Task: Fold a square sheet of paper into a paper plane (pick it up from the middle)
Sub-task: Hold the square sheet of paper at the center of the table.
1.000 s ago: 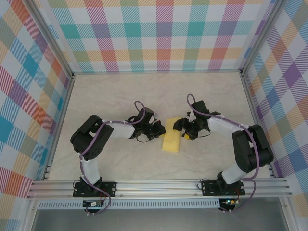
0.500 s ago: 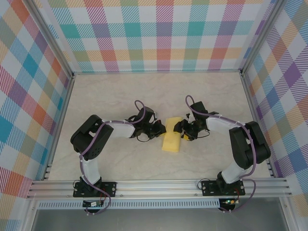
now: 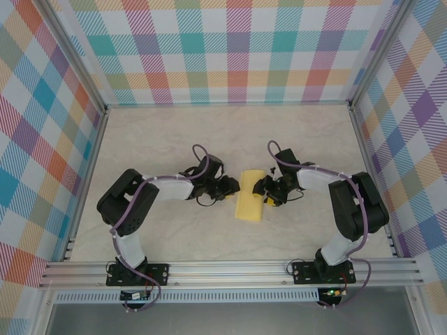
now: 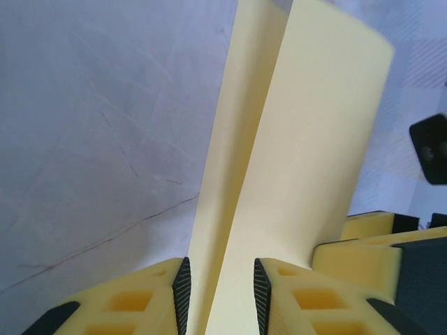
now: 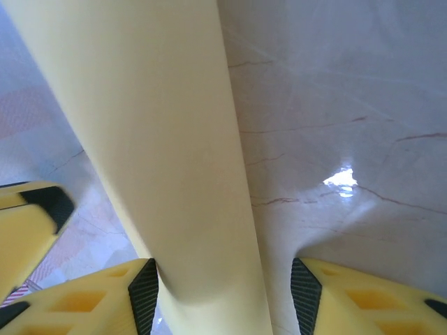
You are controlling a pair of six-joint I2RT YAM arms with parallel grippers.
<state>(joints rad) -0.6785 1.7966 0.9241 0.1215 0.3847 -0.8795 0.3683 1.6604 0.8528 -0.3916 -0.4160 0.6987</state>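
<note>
Two folded layers make up the sheet of paper, mid-frame on the counter. The left gripper and the right gripper each straddle an edge, jaws part open, pinching nothing. Light and floppy, it likely holds best near the crease.

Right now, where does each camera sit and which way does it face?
Top external: above and behind, looking down on the pale marbled table; both arms show.
Left wrist: looks along the left gripper at the folded yellow paper sheet between its fingers.
Right wrist: looks along the right gripper at that sheet.
Shared: all three see the sheet.
</note>
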